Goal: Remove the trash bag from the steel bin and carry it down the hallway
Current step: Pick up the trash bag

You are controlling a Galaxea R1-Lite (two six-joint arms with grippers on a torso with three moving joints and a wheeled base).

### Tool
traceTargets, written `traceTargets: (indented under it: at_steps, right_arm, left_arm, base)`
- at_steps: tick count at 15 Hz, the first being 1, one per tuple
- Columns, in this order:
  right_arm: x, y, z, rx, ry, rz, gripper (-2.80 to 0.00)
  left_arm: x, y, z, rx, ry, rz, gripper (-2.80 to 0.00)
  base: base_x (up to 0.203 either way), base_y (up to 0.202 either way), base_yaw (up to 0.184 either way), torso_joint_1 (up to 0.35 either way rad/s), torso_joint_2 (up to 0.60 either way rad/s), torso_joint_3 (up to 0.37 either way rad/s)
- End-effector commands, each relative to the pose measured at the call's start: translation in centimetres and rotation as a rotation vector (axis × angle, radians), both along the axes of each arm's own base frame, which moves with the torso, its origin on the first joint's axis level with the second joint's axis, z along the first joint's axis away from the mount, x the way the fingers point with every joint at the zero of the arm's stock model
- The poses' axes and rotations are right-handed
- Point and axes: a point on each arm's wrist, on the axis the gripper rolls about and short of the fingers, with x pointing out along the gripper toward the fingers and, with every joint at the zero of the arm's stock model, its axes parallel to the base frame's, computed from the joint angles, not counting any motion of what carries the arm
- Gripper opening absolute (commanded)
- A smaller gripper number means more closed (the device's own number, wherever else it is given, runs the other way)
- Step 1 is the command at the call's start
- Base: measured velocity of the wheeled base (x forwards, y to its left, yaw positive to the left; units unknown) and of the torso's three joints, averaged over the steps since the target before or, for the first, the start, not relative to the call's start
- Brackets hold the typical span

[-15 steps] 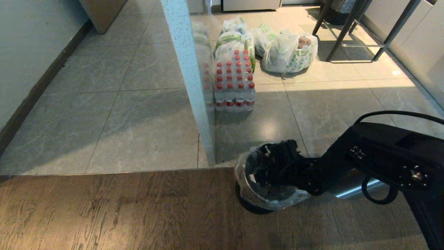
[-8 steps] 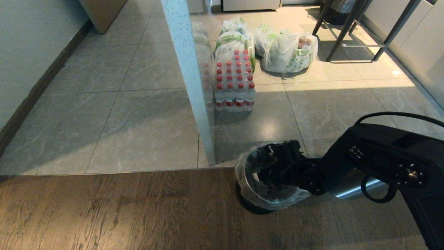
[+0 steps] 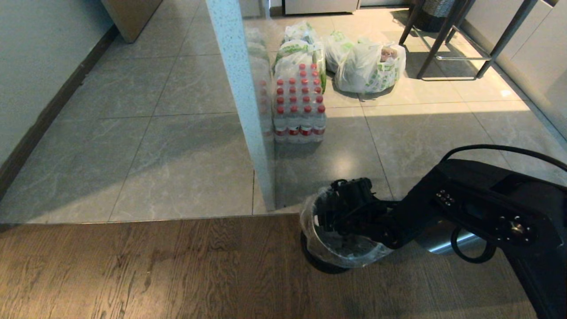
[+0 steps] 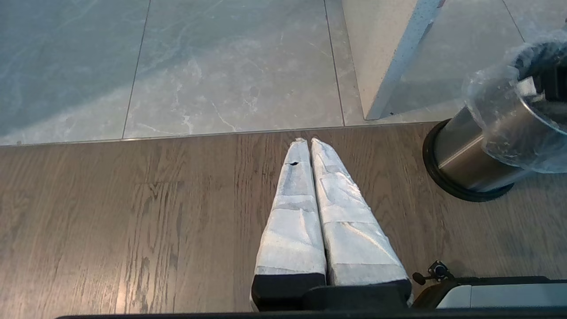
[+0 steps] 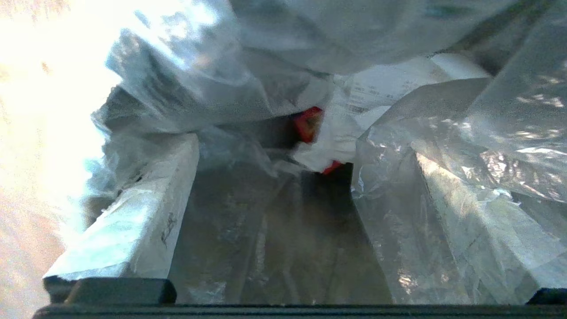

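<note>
Grey marbled floor [image 3: 186,164] across the upper head view, wood planks [image 3: 133,270] below. White speckled post [image 3: 241,102] rising from the seam at centre. Right arm [image 3: 487,208] reaching in from 4 o'clock. At 12 o'clock beyond the post, a wrapped pack of red-capped bottles [image 3: 299,104]; behind it white bags [image 3: 367,66] with green print, too small to read. Steel bin [image 3: 330,259] at 5 o'clock by the post's foot, upright on the planks, black foot ring showing. Clear trash bag [image 3: 341,254] lining it, folded over the rim. Right tool [image 5: 274,208] dipped inside the bag, fingers [image 5: 133,226] spread wide, pinching nothing; ahead of it crumpled white paper [image 5: 354,110] with faint unreadable print and red scraps. Left tool [image 4: 310,146] parked above the planks, padded fingers pressed together, well apart from the bin.
</note>
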Motion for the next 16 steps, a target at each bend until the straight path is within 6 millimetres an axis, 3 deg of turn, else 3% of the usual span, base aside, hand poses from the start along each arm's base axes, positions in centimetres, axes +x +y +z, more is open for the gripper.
traceTargets:
  at_steps: [1,5,10,16]
  right_arm:
    - [-0.1,0.2,1.5,0.04,-0.021,-0.011,0.0]
    - [-0.6,-0.2,4.3,0.069,-0.062,-0.02,0.0]
    - [-1.8,-0.7,6.2,0.066,-0.044,-0.024,0.0]
    - [-2.9,0.2,8.8,0.158,-0.047,-0.042,0.0]
  left_arm:
    - [0.0,0.0,0.0,-0.001,0.001,0.0,-2.8]
    - [0.0,0.0,0.0,-0.001,0.001,0.0,-2.8]
    - [0.0,0.0,0.0,-0.001,0.002,0.0,-2.8]
    - [0.0,0.0,0.0,-0.001,0.001,0.0,-2.8]
  base:
    - [0.0,0.0,0.0,0.0,0.0,0.0]
    - [0.0,0.0,0.0,0.0,0.0,0.0]
    - [0.0,0.0,0.0,0.0,0.0,0.0]
    - [0.0,0.0,0.0,0.0,0.0,0.0]
